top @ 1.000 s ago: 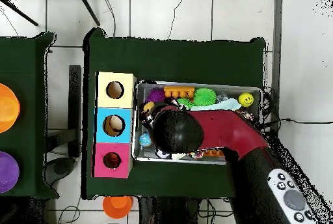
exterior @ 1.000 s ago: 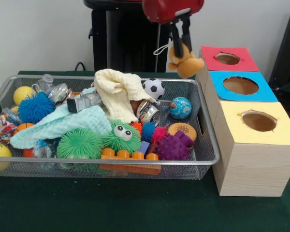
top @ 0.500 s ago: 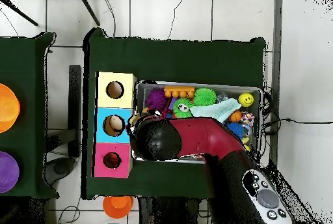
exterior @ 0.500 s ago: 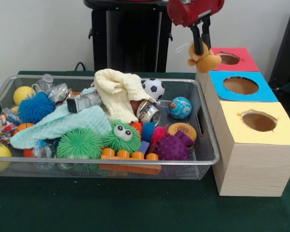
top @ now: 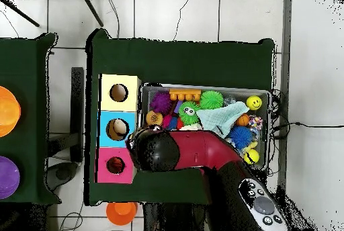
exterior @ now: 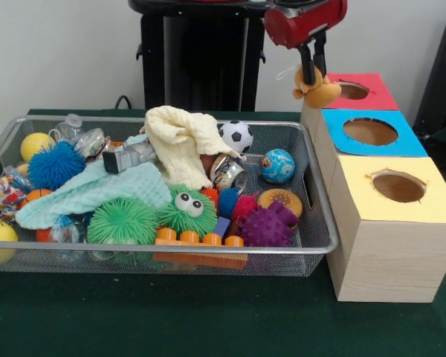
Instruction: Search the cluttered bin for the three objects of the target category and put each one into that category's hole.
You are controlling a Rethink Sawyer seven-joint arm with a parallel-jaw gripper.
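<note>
In the front view my gripper (exterior: 314,69) is shut on the tan-brown plush animal (exterior: 319,92) and holds it in the air at the left edge of the red top (exterior: 375,98). The plush hangs just left of the round red-topped hole (exterior: 351,91). The wire mesh bin (exterior: 171,249) lies to the left, full of toys. No tiger figure or duck toy shows in it. In the overhead view the arm's head (top: 156,151) hides the gripper and the plush, between the bin (top: 270,107) and the red-topped hole (top: 115,165).
The blue-topped hole (exterior: 370,132) and the yellow-topped hole (exterior: 398,187) follow in the same wooden box. The bin holds a cream cloth (exterior: 180,141), a mint cloth (exterior: 97,190), a green googly-eyed ball (exterior: 187,210), spiky balls, a football (exterior: 236,135) and a globe ball (exterior: 277,165).
My gripper has carried the plush from above the bin's far right corner rightward and away from the camera, up to the red top's edge. The bin's contents have not moved.
</note>
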